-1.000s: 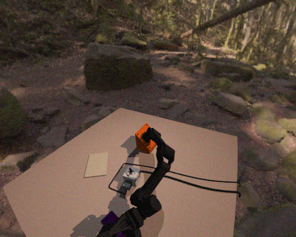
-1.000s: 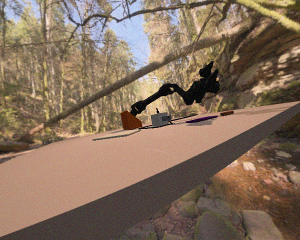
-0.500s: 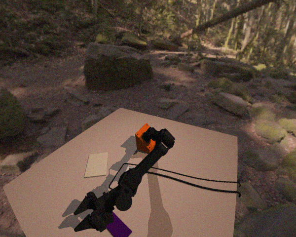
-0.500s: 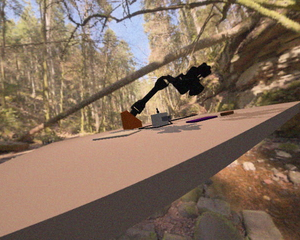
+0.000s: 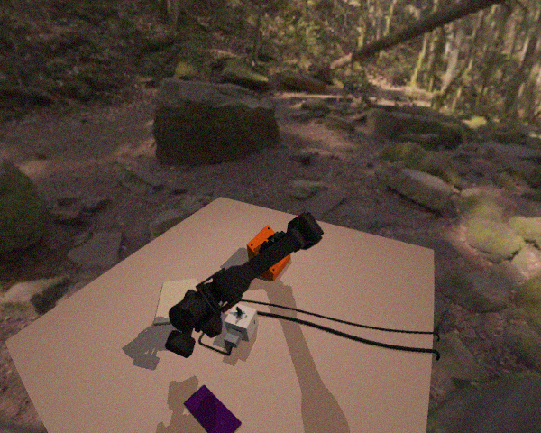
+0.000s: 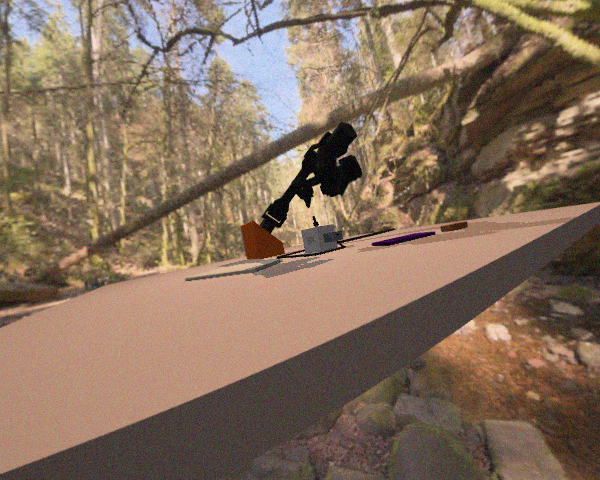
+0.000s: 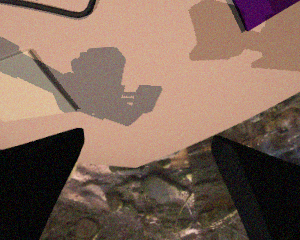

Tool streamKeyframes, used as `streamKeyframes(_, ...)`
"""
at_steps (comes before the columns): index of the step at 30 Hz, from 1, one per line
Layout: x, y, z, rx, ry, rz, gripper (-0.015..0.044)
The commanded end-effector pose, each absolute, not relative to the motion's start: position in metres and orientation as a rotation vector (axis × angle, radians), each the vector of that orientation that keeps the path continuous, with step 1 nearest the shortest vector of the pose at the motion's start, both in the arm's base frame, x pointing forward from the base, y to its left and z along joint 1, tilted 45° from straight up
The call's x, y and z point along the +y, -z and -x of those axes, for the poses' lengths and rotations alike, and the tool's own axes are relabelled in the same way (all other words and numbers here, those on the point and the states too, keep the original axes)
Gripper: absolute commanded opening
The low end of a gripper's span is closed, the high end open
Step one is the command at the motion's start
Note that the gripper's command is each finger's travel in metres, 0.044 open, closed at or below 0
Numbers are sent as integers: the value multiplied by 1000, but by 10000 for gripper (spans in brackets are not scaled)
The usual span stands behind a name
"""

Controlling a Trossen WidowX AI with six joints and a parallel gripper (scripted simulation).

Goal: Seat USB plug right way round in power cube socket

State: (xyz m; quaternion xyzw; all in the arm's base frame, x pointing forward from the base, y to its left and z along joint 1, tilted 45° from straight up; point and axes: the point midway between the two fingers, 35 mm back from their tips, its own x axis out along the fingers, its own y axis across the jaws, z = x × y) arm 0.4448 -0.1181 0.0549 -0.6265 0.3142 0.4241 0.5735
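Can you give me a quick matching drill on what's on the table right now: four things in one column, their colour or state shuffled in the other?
Things:
1. power cube
2. arm base block
3. flat card
4. gripper

Colour or state:
A. purple, lying near the table's edge
B. open, nothing between the fingers
C. white, with a small dark USB plug sticking up from its top
D. orange, behind the cube

Pairs: 1-C, 2-D, 3-A, 4-B
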Motion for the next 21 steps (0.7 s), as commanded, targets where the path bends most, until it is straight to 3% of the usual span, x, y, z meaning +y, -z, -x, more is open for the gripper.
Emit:
streamKeyframes(1, -96, -58, -370, 674, -1237, 1170, 440)
streamKeyframes(8, -60, -95, -294, 561, -1370, 733, 440)
streamKeyframes(21, -54, -100, -288, 550, -1373, 698, 440)
